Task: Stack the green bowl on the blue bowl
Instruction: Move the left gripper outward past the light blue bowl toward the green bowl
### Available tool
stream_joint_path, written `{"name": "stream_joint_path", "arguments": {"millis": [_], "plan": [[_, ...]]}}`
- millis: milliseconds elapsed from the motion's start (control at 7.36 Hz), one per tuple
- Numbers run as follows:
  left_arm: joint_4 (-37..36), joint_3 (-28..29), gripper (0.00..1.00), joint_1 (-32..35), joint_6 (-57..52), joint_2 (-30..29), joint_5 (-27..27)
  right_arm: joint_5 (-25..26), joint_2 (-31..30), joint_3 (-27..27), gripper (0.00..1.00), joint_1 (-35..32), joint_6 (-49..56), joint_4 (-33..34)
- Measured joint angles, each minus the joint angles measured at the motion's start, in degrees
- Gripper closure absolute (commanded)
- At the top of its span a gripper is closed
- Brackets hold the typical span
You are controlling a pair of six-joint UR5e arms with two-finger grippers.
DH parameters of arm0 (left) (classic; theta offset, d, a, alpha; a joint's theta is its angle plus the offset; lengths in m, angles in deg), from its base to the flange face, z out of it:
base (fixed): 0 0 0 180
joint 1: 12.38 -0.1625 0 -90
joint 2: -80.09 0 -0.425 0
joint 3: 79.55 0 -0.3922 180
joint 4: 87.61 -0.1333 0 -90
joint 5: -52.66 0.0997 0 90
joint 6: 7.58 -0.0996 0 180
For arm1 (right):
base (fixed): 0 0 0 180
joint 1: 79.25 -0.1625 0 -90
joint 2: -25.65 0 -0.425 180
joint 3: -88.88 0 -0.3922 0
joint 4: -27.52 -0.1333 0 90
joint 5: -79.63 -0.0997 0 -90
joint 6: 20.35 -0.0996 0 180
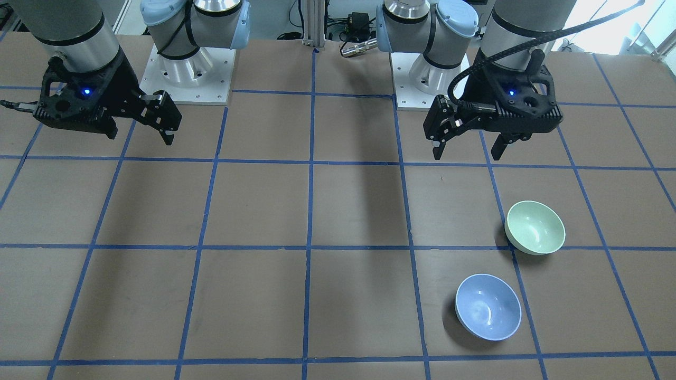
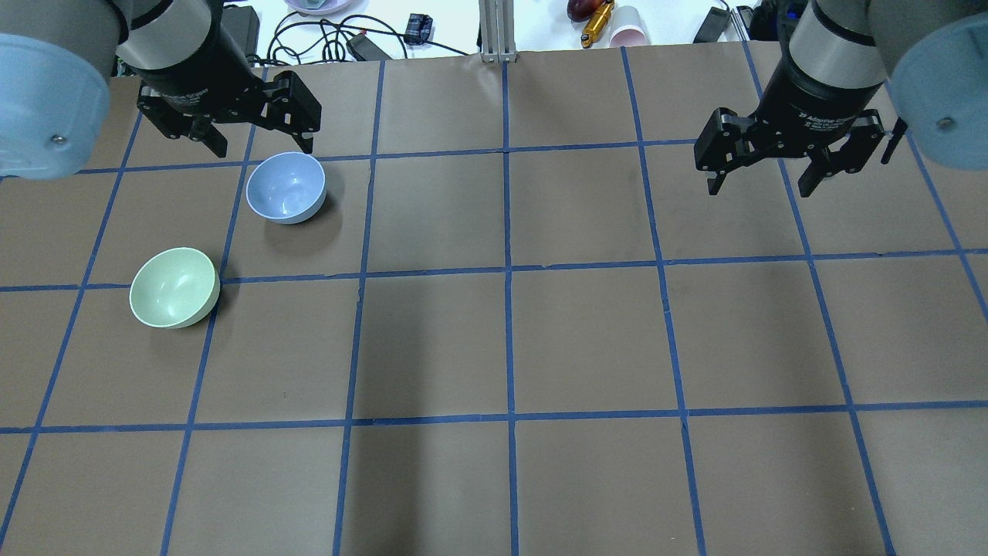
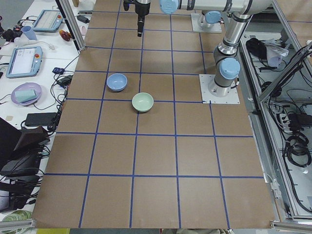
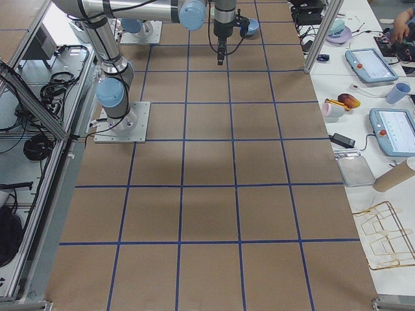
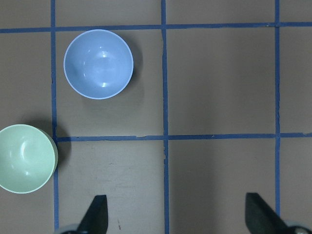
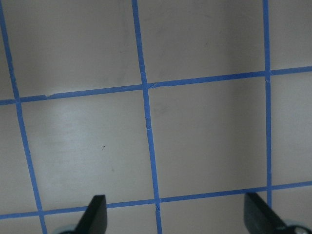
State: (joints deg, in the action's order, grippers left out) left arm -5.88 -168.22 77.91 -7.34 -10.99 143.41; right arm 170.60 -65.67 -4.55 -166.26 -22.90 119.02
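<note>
The green bowl (image 2: 174, 287) stands upright and empty on the brown table, on the robot's left side; it also shows in the front view (image 1: 534, 227) and the left wrist view (image 5: 24, 158). The blue bowl (image 2: 285, 187) stands upright a short way from it, apart and farther from the robot (image 1: 488, 306) (image 5: 98, 64). My left gripper (image 2: 265, 147) hangs open and empty above the table, beside the blue bowl's far side in the overhead view (image 1: 467, 153). My right gripper (image 2: 760, 189) is open and empty over bare table at the right (image 1: 141, 134).
The table (image 2: 509, 340) is brown with a blue tape grid. The two arm bases (image 1: 187, 79) (image 1: 430, 82) stand at the robot's edge. Cables, a cup (image 2: 631, 35) and small items lie past the far edge.
</note>
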Motion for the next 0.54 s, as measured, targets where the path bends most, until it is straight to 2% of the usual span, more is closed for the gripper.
{"name": "stream_joint_path", "arguments": {"millis": [272, 544], "plan": [[1.0, 0.0, 0.00, -1.2, -0.5, 0.1, 0.0, 0.0, 0.0, 0.0, 0.00, 0.0, 0.0, 0.0], [1.9, -0.2, 0.00, -5.1, -2.9, 0.0, -0.5, 0.0, 0.0, 0.0, 0.00, 0.0, 0.0, 0.0]]}}
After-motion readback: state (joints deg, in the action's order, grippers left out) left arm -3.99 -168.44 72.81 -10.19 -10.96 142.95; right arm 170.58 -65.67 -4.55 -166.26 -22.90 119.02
